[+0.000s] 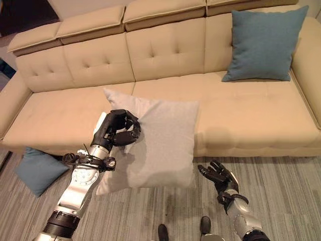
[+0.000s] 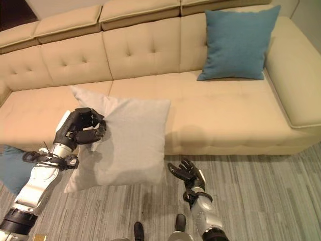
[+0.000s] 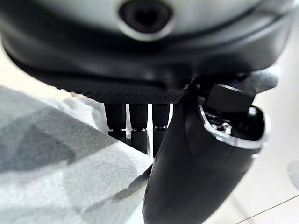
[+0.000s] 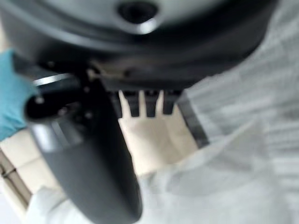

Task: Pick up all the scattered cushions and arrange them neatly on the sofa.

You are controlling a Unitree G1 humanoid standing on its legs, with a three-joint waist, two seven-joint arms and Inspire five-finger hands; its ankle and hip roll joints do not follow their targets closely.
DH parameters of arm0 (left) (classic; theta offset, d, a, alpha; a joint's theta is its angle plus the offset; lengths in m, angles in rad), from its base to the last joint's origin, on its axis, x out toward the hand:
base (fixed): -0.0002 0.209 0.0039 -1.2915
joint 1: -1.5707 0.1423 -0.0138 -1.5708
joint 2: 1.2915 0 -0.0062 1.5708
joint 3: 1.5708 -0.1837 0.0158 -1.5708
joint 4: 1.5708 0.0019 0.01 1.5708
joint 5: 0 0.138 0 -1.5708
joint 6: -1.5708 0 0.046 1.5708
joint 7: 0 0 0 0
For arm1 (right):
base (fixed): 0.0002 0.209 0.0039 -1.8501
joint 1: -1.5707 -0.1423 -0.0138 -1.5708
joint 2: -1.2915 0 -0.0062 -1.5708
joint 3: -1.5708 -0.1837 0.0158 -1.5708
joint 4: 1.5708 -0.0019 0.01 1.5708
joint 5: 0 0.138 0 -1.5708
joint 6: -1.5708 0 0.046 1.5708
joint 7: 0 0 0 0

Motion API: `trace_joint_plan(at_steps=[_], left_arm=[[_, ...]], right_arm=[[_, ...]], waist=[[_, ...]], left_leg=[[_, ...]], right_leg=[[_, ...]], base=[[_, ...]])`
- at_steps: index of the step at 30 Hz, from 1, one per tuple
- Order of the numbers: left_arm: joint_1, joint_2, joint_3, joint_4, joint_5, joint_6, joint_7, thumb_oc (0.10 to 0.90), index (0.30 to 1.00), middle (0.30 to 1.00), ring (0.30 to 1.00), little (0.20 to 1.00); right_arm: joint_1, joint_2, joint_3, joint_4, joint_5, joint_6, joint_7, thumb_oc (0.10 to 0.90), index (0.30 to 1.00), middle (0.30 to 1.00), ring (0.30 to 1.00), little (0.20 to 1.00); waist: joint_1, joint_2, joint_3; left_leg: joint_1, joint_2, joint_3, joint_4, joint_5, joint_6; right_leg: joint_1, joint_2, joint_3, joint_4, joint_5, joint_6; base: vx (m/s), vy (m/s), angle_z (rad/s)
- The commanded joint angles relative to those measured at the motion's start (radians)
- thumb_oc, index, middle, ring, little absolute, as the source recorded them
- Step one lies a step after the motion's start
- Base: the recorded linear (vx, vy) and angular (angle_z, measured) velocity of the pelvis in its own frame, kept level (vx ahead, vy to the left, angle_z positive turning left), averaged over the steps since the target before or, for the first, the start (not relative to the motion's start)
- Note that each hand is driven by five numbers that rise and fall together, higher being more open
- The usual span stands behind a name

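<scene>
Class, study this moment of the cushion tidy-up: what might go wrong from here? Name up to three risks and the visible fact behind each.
1. The left hand grips the grey cushion by one edge alone, so it may slip or sag; the open right hand gives no support.
2. The blue cushion on the floor lies by the sofa and might be missed.
3. Swung carelessly, the grey cushion could topple the upright blue cushion.

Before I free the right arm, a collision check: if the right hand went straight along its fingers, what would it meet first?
Probably the front of the sofa seat; the right hand points toward it, just right of the grey cushion, though depth is unclear.
</scene>
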Motion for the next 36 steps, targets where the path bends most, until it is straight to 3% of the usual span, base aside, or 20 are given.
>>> trace_joint_plan(at_steps=[1,8,15,29,30,31,32,36], left_arm=[[-0.071,0.017,0.098,-0.156,-0.110,-0.195,-0.017,0.400,0.300,0.300,0.300,0.300],[-0.108,0.028,0.078,-0.204,-0.151,-0.202,-0.092,0.400,0.300,0.300,0.300,0.300],[-0.164,0.068,0.079,-0.220,-0.160,-0.220,-0.077,0.400,0.300,0.300,0.300,0.300],[-0.260,0.069,0.030,-0.224,-0.164,-0.240,-0.022,0.400,0.300,0.300,0.300,0.300],[-0.262,0.066,0.026,-0.221,-0.163,-0.241,-0.017,0.400,0.300,0.300,0.300,0.300],[-0.261,0.060,0.024,-0.218,-0.161,-0.242,-0.009,0.400,0.300,0.300,0.300,0.300],[-0.257,0.054,0.022,-0.215,-0.159,-0.241,-0.004,0.400,0.300,0.300,0.300,0.300],[-0.212,0.018,0.025,-0.186,-0.136,-0.228,0.013,0.400,0.300,0.300,0.300,0.300]], right_arm=[[0.004,0.040,0.025,-0.117,0.107,-0.059,0.108,0.800,0.900,0.900,0.900,0.900],[-0.060,0.039,0.129,-0.278,0.133,-0.060,0.226,0.800,0.900,0.900,0.900,0.900],[-0.087,0.063,0.203,-0.271,0.097,-0.051,0.231,0.800,0.900,0.900,0.900,0.900],[-0.108,0.110,0.328,-0.259,0.061,-0.035,0.233,0.800,0.900,0.900,0.900,0.900],[-0.110,0.111,0.332,-0.267,0.065,-0.037,0.234,0.739,0.808,0.808,0.808,0.808],[-0.111,0.114,0.334,-0.278,0.075,-0.041,0.233,0.555,0.533,0.533,0.533,0.533],[-0.112,0.118,0.332,-0.290,0.085,-0.045,0.232,0.400,0.300,0.300,0.300,0.300],[-0.121,0.115,0.298,-0.362,0.116,-0.069,0.210,0.400,0.300,0.300,0.300,0.300]], waist=[[0.008,-0.042,-0.201],[0.028,-0.049,-0.218],[0.036,-0.049,-0.229],[0.040,-0.060,-0.229],[0.040,-0.061,-0.228],[0.041,-0.062,-0.227],[0.040,-0.062,-0.227],[0.037,-0.070,-0.230]], left_leg=[[-0.013,-0.006,0.025,0.002,-0.049,-0.054],[0.002,-0.003,0.017,0.002,-0.048,-0.055],[0.007,-0.007,0.016,0.002,-0.053,-0.051],[0.007,-0.009,0.014,0.002,-0.060,-0.048],[0.006,-0.010,0.015,0.002,-0.060,-0.047],[0.006,-0.010,0.015,0.002,-0.060,-0.047],[0.006,-0.010,0.015,0.002,-0.060,-0.046],[0.007,-0.009,0.019,0.002,-0.061,-0.045]], right_leg=[[0.076,-0.049,0.001,0.005,-0.134,0.085],[0.098,-0.052,-0.017,0.005,-0.132,0.086],[0.106,-0.055,-0.022,0.005,-0.129,0.090],[0.102,-0.060,-0.030,0.005,-0.119,0.098],[0.101,-0.060,-0.029,0.005,-0.118,0.098],[0.101,-0.059,-0.028,0.005,-0.117,0.098],[0.100,-0.059,-0.028,0.005,-0.116,0.098],[0.097,-0.059,-0.022,0.005,-0.114,0.097]], base=[[-0.01,-0.033,0.11],[0.00,-0.027,0.07],[0.00,-0.001,0.07],[0.00,0.000,0.00],[0.00,0.000,0.00],[0.00,0.000,0.00],[0.00,0.000,0.00],[0.00,0.000,0.00]])
